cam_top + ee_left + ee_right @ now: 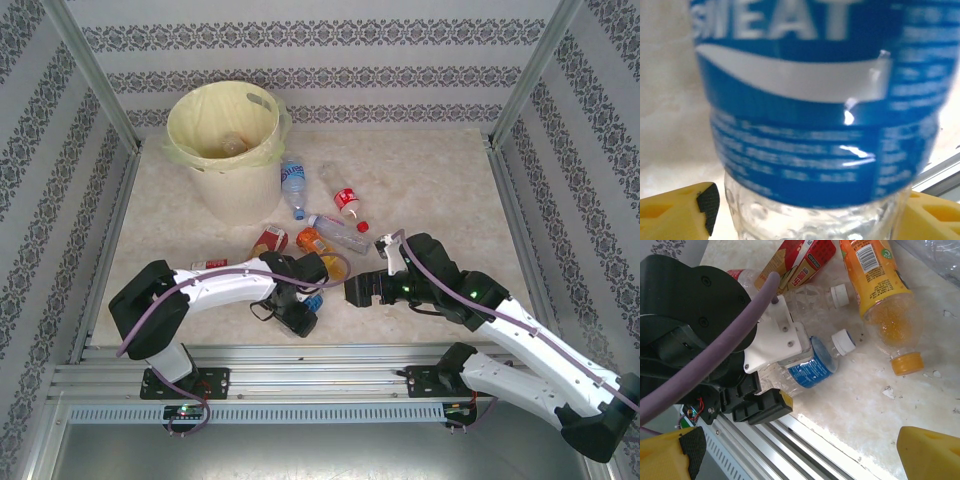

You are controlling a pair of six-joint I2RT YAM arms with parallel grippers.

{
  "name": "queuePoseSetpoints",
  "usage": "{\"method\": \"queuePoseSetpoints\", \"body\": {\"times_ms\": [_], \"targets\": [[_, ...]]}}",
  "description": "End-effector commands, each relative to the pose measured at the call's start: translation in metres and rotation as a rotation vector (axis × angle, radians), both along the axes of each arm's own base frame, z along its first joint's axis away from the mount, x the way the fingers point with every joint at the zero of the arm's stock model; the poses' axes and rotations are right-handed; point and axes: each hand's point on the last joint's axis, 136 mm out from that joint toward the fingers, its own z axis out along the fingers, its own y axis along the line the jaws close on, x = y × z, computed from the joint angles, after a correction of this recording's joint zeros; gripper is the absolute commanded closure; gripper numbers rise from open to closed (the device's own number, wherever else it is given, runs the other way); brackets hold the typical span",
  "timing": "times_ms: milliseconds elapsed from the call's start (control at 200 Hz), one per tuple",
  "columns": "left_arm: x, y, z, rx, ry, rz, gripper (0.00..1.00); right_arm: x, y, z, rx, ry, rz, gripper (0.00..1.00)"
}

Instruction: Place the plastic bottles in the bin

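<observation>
A blue-labelled plastic bottle (810, 125) lies near the table's front edge, also seen from above (314, 300) and beside a white-capped one (812, 370). My left gripper (810, 220) straddles its clear lower part, open, with a thin gap at the left pad (707, 202). From above the left gripper (303, 308) sits low over it. My right gripper (352, 290) hovers just right of it, open and holding nothing (800, 455). The bin (235, 190) stands at the back left with one bottle (233, 145) inside.
Loose bottles lie between the bin and the arms: an orange one (322, 250), a red-labelled one (268, 242), a clear one (338, 232), a red-capped one (345, 200) and a blue-labelled one (293, 180). The metal rail (320, 355) runs along the front edge.
</observation>
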Motion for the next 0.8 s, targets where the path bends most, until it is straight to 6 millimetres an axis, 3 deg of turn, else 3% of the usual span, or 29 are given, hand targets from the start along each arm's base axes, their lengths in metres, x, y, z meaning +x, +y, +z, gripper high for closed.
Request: {"method": "queuePoseSetpoints", "body": {"times_ms": [0,370,585,794], "targets": [[-0.004,-0.004,-0.004,-0.005,-0.002,0.029,0.2,0.005,-0.003,0.001,0.014,-0.013,-0.034,0.02],[-0.006,-0.011,0.001,-0.032,0.004,0.005,0.42,0.003,-0.006,0.0,0.017,-0.016,-0.045,0.02],[-0.003,-0.023,0.02,-0.11,-0.014,-0.007,0.43,0.004,-0.007,0.006,0.031,-0.037,-0.05,0.02],[0.004,-0.039,0.051,-0.211,-0.029,0.005,0.43,0.007,-0.008,0.027,0.084,-0.102,-0.061,0.02]]}}
